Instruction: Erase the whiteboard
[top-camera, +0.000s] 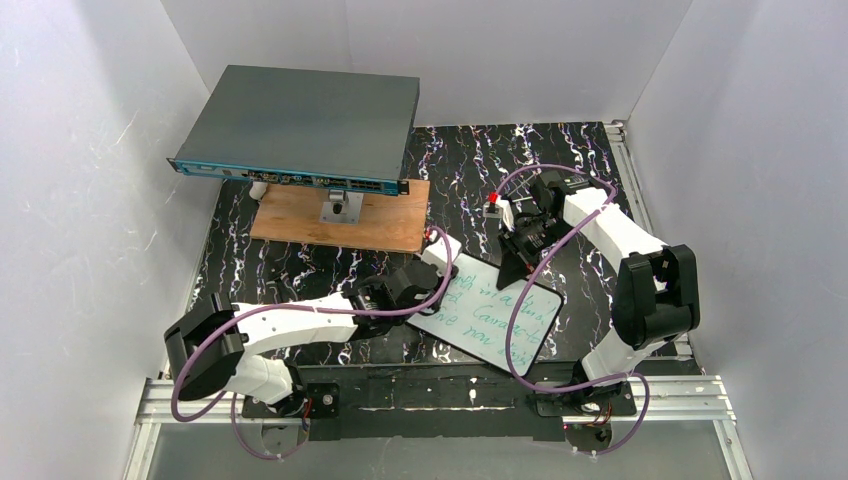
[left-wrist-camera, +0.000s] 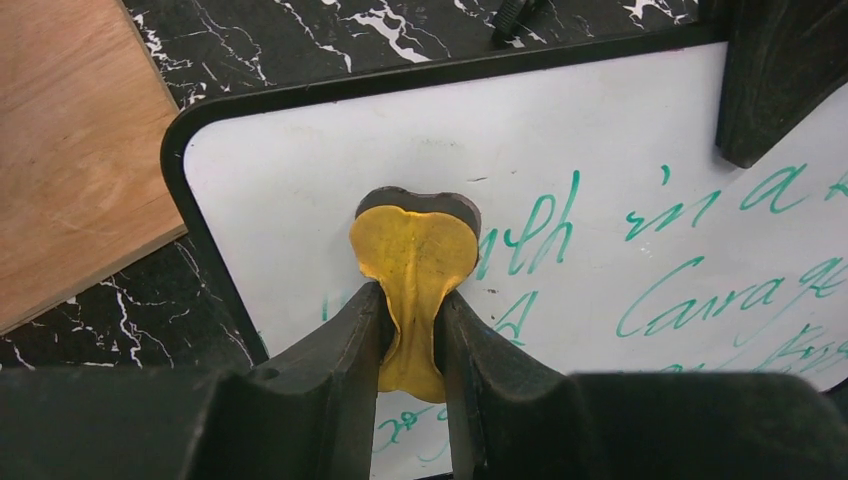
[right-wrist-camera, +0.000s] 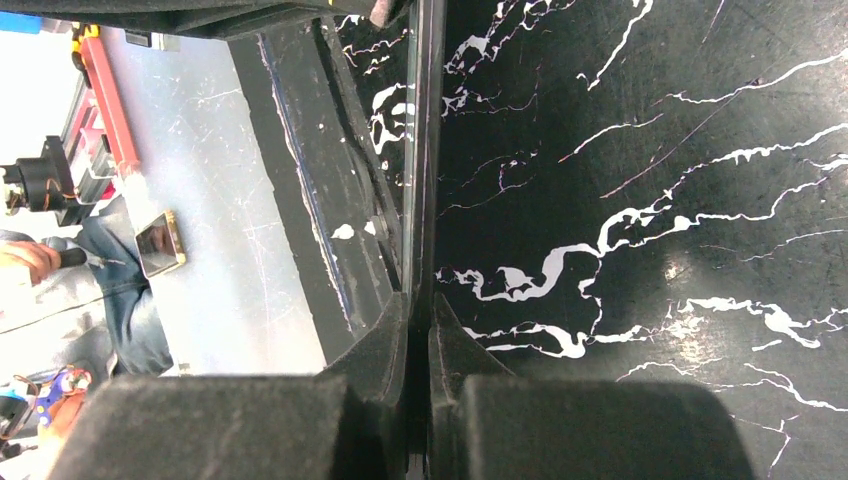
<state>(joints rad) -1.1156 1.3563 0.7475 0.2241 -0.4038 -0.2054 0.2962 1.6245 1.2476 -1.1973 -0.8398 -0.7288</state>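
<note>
Whiteboard (top-camera: 490, 318) is held up off the black, white-veined marble tabletop (right-wrist-camera: 650, 150), reached by both sets of jaws. White glossy face, rounded corners, dark rim, green handwriting.

Left gripper (left-wrist-camera: 412, 302): jaws clamped on a yellow pad (left-wrist-camera: 415, 250). It is soft, pinched to a waist at the grip and lobed beyond it, with a dark backing layer at the far end. The pad rests against the board face just ahead of the jaws, near a corner; writing to its right.

Right gripper (right-wrist-camera: 421, 318): jaws together on the board's thin edge, which runs edge-on straight ahead.

Brown wooden plank (left-wrist-camera: 70, 150) lies left of the left jaws, apart from the board. Grey flat box (top-camera: 300, 125) beyond it.
</note>
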